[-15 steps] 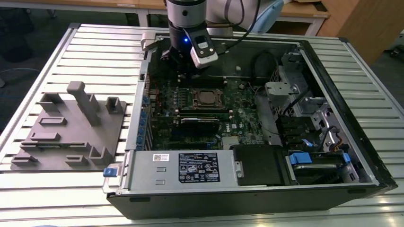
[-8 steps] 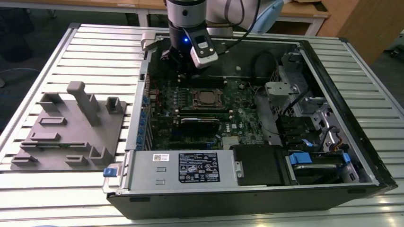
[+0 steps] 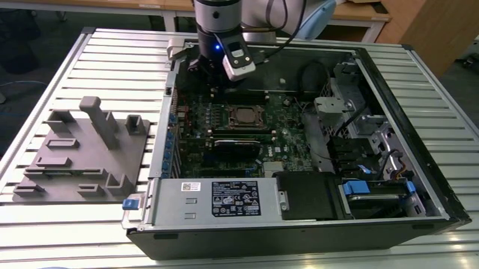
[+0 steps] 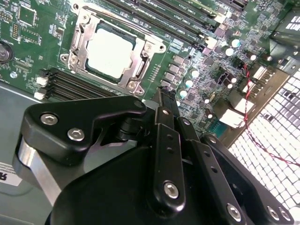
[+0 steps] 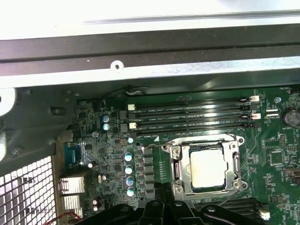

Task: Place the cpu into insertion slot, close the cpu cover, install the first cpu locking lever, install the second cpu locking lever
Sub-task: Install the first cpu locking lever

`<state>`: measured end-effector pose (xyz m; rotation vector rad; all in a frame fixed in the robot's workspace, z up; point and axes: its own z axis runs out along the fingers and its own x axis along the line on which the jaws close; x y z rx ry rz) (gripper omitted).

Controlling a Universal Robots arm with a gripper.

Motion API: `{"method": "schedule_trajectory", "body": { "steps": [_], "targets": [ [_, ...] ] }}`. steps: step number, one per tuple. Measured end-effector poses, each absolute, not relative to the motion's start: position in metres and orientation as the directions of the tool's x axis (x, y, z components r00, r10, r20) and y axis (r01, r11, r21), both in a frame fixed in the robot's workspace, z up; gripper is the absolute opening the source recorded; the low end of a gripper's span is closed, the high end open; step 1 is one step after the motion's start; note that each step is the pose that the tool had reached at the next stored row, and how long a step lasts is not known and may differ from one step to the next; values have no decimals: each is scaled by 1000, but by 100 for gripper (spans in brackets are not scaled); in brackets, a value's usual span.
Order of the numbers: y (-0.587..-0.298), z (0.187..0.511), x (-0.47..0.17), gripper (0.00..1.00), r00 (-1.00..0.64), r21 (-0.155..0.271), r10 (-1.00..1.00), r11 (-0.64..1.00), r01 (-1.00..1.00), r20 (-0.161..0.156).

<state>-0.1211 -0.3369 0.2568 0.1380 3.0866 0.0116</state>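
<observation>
gripper (image 5: 167, 210): mine, tips pressed together, pinching nothing.
cpu (image 5: 206, 169): seated just beyond my tips, untouched.
cover (image 5: 233, 164): down over the cpu's rim.
step: I judge the levers (image 5: 206, 136); whether either is hooked I can't tell.
need: a tip on a lever's end, pushed down and sideways to lock.

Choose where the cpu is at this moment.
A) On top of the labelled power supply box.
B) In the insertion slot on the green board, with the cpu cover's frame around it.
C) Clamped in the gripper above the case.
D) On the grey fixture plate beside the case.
B: in the second wrist view the cpu lies flat inside the cpu cover on the board, apart from the gripper.
</observation>
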Motion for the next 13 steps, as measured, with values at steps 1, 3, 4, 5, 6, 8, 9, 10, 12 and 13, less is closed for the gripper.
{"method": "schedule_trajectory", "body": {
  "steps": [1, 3, 4, 5, 6, 8, 9, 10, 12, 13],
  "targets": [
    [-337, 257, -122, 11, -995, 10, 89, 996, 89, -52],
    [-337, 257, -123, 11, -995, 10, 89, 996, 89, -52],
    [-337, 257, -123, 11, -995, 10, 89, 996, 89, -52],
    [-337, 257, -124, 11, -995, 10, 89, 996, 89, -52],
    [-337, 257, -124, 11, -995, 10, 89, 996, 89, -52],
    [-337, 257, -124, 11, -995, 10, 89, 996, 89, -52],
    [-337, 257, -124, 11, -995, 10, 89, 996, 89, -52],
    [-337, 257, -124, 11, -995, 10, 89, 996, 89, -52],
    [-337, 257, -124, 11, -995, 10, 89, 996, 89, -52],
    [-337, 257, -124, 11, -995, 10, 89, 996, 89, -52]
  ]
}}
